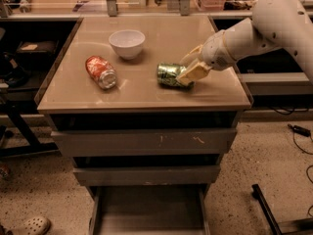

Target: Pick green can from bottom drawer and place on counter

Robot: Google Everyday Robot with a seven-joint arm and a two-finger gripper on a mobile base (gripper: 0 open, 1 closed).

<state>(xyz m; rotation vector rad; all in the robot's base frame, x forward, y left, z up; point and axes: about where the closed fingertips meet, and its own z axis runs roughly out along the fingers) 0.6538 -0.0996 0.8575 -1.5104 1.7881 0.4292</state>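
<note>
The green can (167, 75) lies on its side on the beige counter (146, 94), right of centre, its silver end facing left. My gripper (187, 68) reaches in from the right, and its pale fingers (191, 75) are opening at the can's right end. The bottom drawer (146, 212) is pulled open below the two upper drawers, and the part of its grey floor that shows is bare.
An orange-red can (101, 72) lies on its side on the counter's left part. A white bowl (126, 43) stands behind it near the middle. My white arm (274, 23) crosses above the counter's right edge. Cables (298, 131) lie on the floor at right.
</note>
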